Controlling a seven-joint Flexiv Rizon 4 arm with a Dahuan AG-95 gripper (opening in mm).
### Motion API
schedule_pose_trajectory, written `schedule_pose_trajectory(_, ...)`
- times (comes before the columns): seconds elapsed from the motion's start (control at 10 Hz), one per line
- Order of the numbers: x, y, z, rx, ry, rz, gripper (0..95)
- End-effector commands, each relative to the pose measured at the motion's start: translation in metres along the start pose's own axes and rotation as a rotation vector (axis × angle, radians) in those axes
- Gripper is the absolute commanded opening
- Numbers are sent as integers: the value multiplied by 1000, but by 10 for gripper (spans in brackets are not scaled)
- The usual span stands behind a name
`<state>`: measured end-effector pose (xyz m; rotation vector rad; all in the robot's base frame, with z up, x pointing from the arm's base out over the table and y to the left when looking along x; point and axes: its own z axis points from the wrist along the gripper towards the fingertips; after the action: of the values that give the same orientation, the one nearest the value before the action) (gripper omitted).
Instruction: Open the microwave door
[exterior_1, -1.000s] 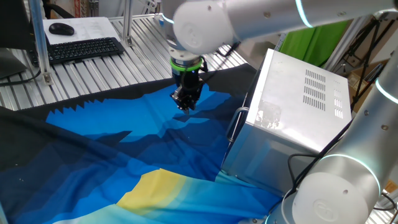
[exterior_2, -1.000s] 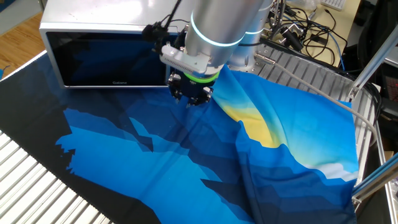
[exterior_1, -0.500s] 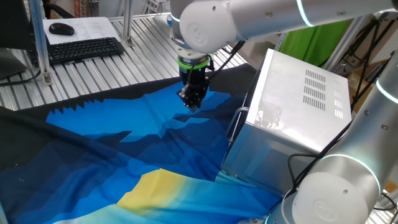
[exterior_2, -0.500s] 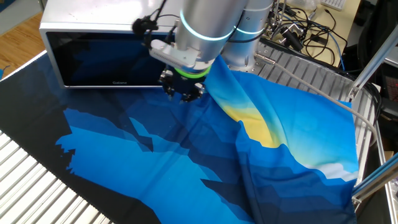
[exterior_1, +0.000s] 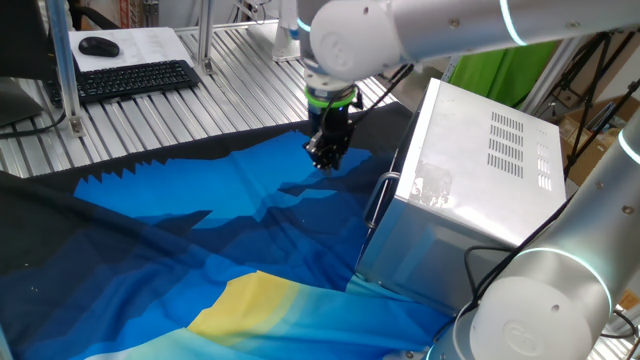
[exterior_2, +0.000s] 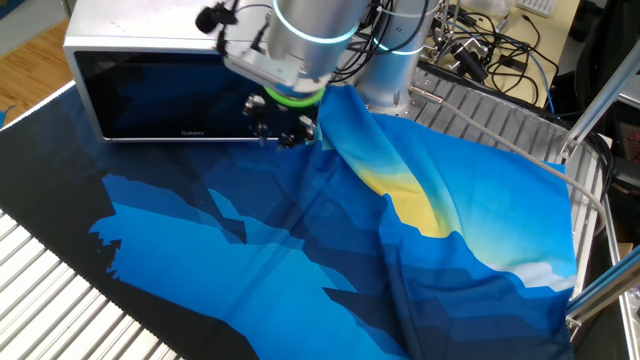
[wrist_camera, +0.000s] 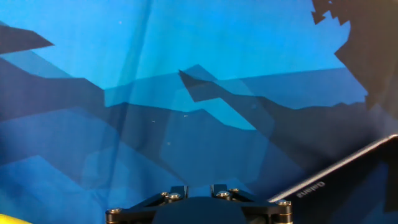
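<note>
The microwave (exterior_1: 480, 170) is a silver box standing at the right on the blue cloth. Its door (exterior_2: 150, 95), dark glass in a silver frame, faces the cloth. A slim silver bar handle (exterior_1: 377, 203) runs down the door's near edge. My gripper (exterior_1: 326, 160) hangs fingers-down well above the cloth, in front of the door and a little short of the handle. In the other fixed view the gripper (exterior_2: 281, 134) covers the door's right end. Looking down the hand, the gripper (wrist_camera: 199, 188) stands slightly open with nothing between its fingers, and the door's lower edge (wrist_camera: 348, 167) crosses the bottom right.
A blue, black and yellow cloth (exterior_1: 200, 230) covers the table, wrinkled and bunched up near the arm's base (exterior_2: 400, 130). A keyboard (exterior_1: 135, 78) and mouse (exterior_1: 98, 45) lie on the slatted metal bench behind. Cables (exterior_2: 490, 45) trail behind the arm.
The gripper has travelled well above the cloth toward the microwave's front, closing on the handle side of the door. Its opening looks the same.
</note>
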<state>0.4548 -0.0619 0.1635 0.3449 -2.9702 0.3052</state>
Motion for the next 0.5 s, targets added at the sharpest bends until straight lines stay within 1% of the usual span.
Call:
schedule_pose_trajectory(0.1, 8, -5, -5, 18, 9, 3, 190)
schedule_pose_trajectory(0.3, 20, -10, -8, 14, 8, 2, 190)
schedule_pose_trajectory(0.5, 29, -14, -11, 18, 10, 3, 190)
